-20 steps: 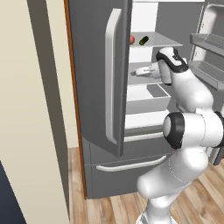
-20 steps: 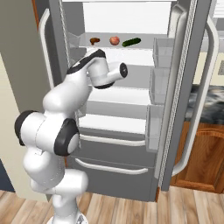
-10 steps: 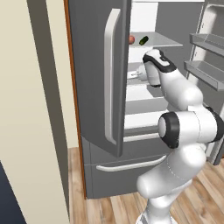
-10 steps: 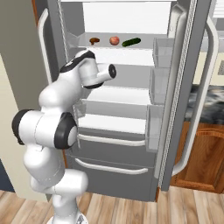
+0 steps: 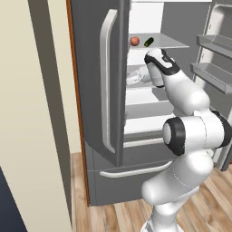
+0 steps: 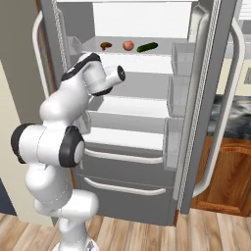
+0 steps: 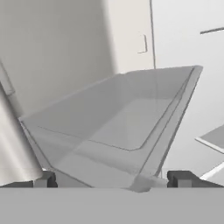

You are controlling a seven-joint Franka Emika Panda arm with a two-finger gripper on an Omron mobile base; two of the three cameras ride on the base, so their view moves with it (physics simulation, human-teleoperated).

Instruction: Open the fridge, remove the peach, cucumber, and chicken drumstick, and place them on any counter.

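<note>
So in the left base view the fridge (image 5: 99,90) is seen with its doors swung open, and the peach (image 5: 134,41) and the cucumber (image 5: 148,42) are parked side by side on the top shelf (image 5: 174,44), just apart from each other. The arm is reached into the fridge a bit below that shelf, with nothing carried. Over in the right base view all three items are lined up on the top shelf: the chicken drumstick (image 6: 106,46) furthest left, the peach in the middle, the cucumber on the right, none touching. The hand is aimed at the inside of the left door, well short of the food. In the hand view the gripper (image 7: 113,178) is spread wide with nothing between the tips, and a clear door bin (image 7: 118,131) is looked at straight on, so it seems pointed at the door side rather than at the food. Progress-wise: the left door is still being pushed wider open, no item has been lifted out yet, and all three placements on a counter are left.
</note>
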